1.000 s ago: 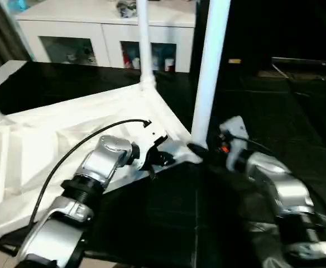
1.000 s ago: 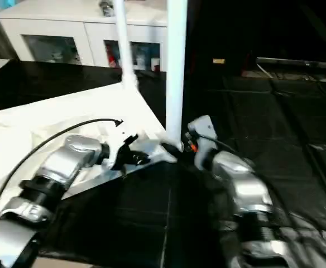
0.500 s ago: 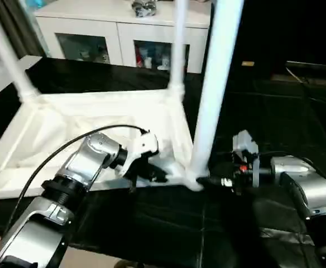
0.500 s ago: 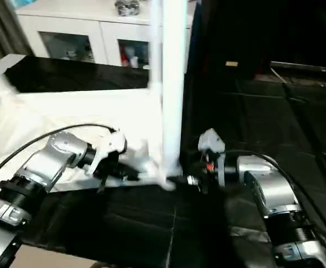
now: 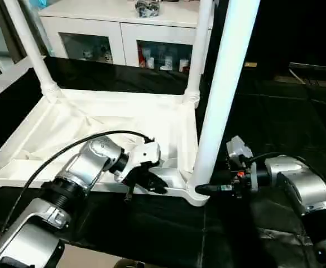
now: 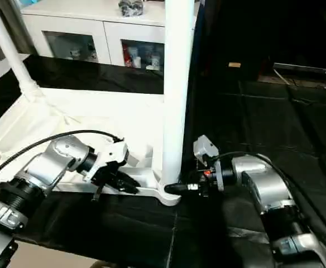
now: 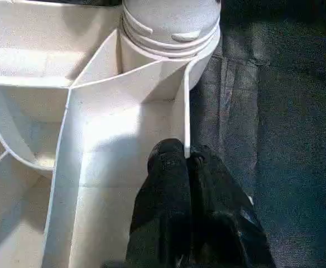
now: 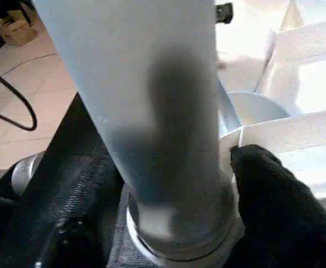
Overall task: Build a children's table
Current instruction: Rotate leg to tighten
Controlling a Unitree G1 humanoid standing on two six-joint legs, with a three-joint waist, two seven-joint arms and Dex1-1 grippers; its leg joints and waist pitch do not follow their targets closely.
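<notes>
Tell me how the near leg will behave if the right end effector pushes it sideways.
The near leg is tall on a small socket, so it may wobble. The top looks like thin ribbed plastic, probably light, and could slide on the black mat, though the left end effector pinches its rim.

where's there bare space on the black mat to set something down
Free: the black mat right of the near white tapered leg, and the strip between the upturned white ribbed tabletop and the white cabinet. Crowded: the near corner socket, with both grippers there.
</notes>
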